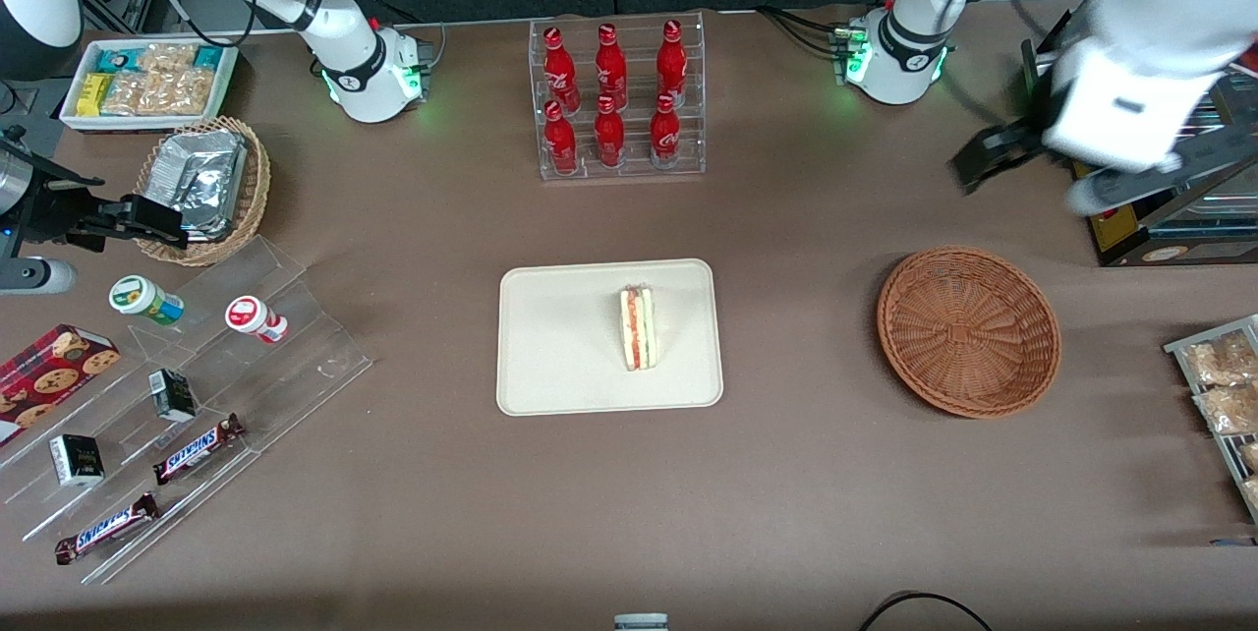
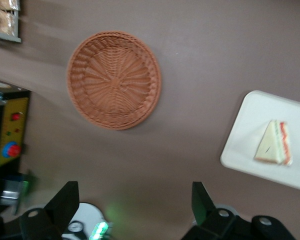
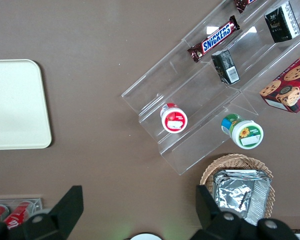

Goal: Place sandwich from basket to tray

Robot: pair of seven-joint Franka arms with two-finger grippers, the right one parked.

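The sandwich (image 1: pixel 639 328), a pale bread wedge with a red and green filling, lies on the cream-white tray (image 1: pixel 550 356) in the middle of the table. The reddish-brown wicker basket (image 1: pixel 968 331) sits beside the tray toward the working arm's end, with nothing in it. My left gripper (image 1: pixel 993 159) hangs high above the table, farther from the front camera than the basket, open and holding nothing. The left wrist view shows the basket (image 2: pixel 114 80), the tray (image 2: pixel 245 135) and the sandwich (image 2: pixel 272 145) far below the open gripper (image 2: pixel 135 202).
A clear rack of red cola bottles (image 1: pixel 617 100) stands farther back than the tray. A dark display case (image 1: pixel 1170 208) and a tray of snack packets (image 1: pixel 1224 385) sit at the working arm's end. Acrylic steps with snacks (image 1: pixel 177 405) and a tan foil-packet basket (image 1: pixel 201 184) lie toward the parked arm's end.
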